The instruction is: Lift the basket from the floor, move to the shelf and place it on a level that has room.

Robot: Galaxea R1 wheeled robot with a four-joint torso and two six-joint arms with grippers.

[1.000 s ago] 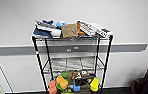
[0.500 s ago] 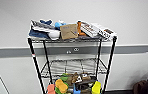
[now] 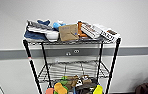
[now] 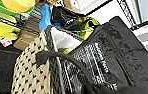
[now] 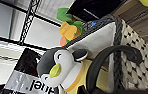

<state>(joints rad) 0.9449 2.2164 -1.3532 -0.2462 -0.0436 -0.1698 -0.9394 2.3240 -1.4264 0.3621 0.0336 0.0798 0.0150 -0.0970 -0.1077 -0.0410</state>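
Woven beige basket point(image 4: 32, 72) close before the shelf point(image 3: 31, 65), beside its toy tier; penguin toy point(image 5: 61, 67) inside. The level point(image 3: 72, 70) bare. Boxes and blue cloth point(image 3: 36, 35) on top tier. Finger state of both grippers: closed on the basket.

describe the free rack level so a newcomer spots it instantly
Find the black-post wire shelf against the white wall. The level is the black wire grid directly under the cluttered top tier. Unlike the toy tier below, it carries nothing.
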